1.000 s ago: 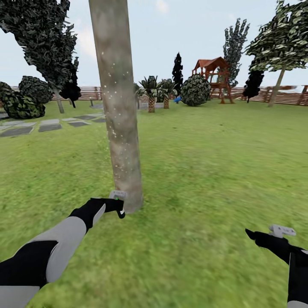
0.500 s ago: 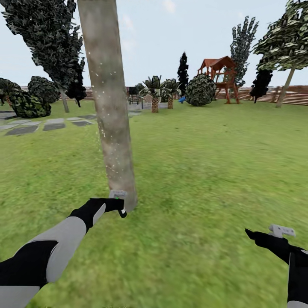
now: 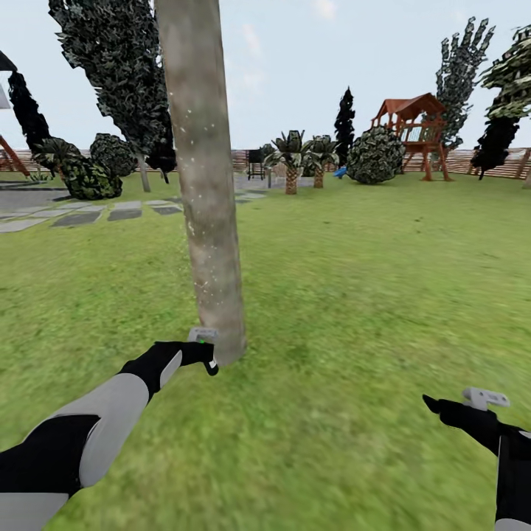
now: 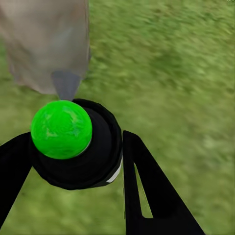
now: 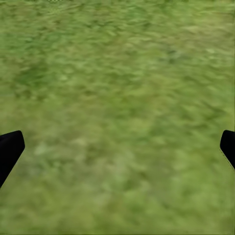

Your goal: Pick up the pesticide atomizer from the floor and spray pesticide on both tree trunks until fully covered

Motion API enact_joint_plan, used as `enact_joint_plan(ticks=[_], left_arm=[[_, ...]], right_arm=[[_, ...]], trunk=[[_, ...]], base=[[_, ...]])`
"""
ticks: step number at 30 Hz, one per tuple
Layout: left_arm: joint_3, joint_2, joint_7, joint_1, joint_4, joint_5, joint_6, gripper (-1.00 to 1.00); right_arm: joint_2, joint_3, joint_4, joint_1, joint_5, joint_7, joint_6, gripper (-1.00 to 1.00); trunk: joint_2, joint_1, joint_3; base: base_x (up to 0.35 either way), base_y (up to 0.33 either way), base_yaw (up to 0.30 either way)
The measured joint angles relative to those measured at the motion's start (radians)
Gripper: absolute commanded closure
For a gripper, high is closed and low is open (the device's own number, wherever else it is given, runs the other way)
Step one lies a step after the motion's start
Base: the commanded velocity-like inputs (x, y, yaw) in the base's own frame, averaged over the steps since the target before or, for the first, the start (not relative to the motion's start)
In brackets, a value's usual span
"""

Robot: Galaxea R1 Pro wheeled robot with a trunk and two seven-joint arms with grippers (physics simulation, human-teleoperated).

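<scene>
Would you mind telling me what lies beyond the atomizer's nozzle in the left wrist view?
The base of the tree trunk stands just past the atomizer on grass. The ground behind the trunk is grassy too.

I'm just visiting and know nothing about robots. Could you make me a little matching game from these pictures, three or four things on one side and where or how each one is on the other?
Things:
1. pesticide atomizer
2. tree trunk
3. right gripper
4. play tower

Descriptions:
A. open, above bare grass
B. red-brown, far off by the fence
C. black with a green cap, clamped between the fingers of the left gripper
D. grey-brown, speckled with pale dots, right ahead of the nozzle

Pairs: 1-C, 2-D, 3-A, 4-B
</scene>
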Motion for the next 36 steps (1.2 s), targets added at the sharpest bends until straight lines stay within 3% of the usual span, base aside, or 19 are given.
enact_joint_plan(ticks=[9,36], left_arm=[[0.0,0.0,0.0,0.0,0.0,0.0,0.0,1.0],[0.0,0.0,0.0,0.0,0.0,0.0,0.0,1.0]], right_arm=[[-0.001,0.0,-0.001,0.0,0.0,0.0,0.0,-1.0],[0.001,0.0,-0.001,0.0,0.001,-0.001,0.0,-1.0]], trunk=[[0.0,0.0,0.0],[0.0,0.0,0.0]], base=[[0.225,-0.226,0.031],[0.039,-0.294,0.252]])
